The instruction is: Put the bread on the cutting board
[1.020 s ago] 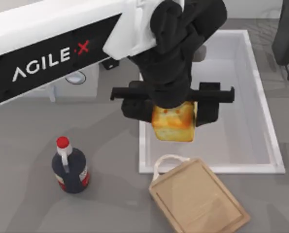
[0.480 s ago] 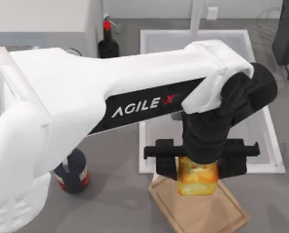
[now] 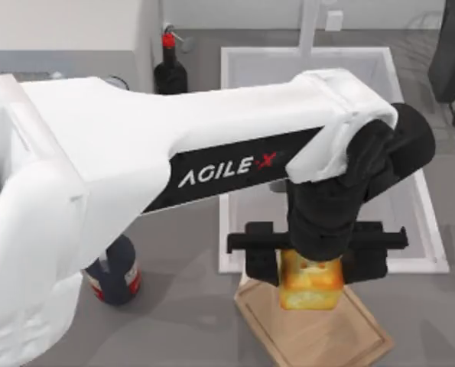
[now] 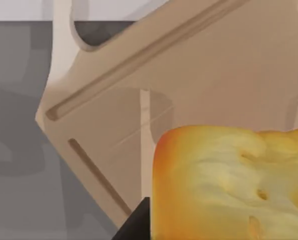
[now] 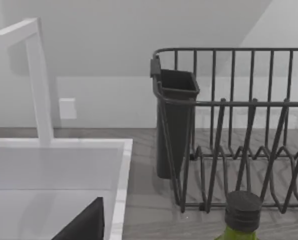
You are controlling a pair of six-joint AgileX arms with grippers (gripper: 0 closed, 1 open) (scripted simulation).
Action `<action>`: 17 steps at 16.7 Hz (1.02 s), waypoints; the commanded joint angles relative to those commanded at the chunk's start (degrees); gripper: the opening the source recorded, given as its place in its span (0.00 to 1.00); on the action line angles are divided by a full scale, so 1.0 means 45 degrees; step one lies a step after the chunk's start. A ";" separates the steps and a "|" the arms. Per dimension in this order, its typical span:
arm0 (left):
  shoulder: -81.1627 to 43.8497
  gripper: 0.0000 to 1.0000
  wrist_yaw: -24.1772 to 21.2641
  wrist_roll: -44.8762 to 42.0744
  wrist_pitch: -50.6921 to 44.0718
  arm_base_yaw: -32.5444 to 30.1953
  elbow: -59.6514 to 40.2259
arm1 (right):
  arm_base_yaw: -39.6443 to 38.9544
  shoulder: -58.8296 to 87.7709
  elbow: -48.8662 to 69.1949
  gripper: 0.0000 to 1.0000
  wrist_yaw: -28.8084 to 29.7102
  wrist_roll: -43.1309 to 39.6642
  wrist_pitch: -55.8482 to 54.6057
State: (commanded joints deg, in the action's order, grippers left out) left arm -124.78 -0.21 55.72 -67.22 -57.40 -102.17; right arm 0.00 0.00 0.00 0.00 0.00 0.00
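My left gripper [image 3: 312,269] is shut on the bread [image 3: 311,284], a golden-yellow chunk with toasted patches, with a black finger on each side of it. It holds the bread over the handle half of the cutting board [image 3: 319,340], a tan wooden board at the table's front. The left wrist view has the bread [image 4: 229,185] close above the grooved cutting board [image 4: 214,75]. Whether they touch I cannot tell. My right arm is parked at the far right. One dark edge in its wrist view may be a finger.
A red-capped dark bottle [image 3: 114,277] stands left of the board, partly under my left arm. Another dark bottle [image 3: 170,70] stands at the back. The white sink [image 3: 414,229] lies behind the board. A dish rack [image 5: 239,130] and a green bottle [image 5: 241,220] are near my right arm.
My left arm swung the bread from over the sink forward to above the cutting board. Over the last half second it has barely moved, sinking slightly.
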 joint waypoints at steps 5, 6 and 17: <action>-0.0179 0.00 0.0006 -0.0011 0.0708 -0.0014 0.0565 | 0.0000 0.0000 0.0000 1.00 0.0000 0.0000 0.0000; -0.0200 0.00 0.0008 -0.0007 0.0847 -0.0014 0.0661 | 0.0000 0.0000 0.0000 1.00 0.0000 0.0000 0.0000; -0.0429 0.08 0.0024 0.0031 0.1689 -0.0022 0.1277 | 0.0000 0.0000 0.0000 1.00 0.0000 0.0000 0.0000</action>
State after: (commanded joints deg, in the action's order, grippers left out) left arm -126.71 -0.10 55.86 -59.62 -57.50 -96.42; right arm 0.00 0.00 0.00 0.00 0.00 0.00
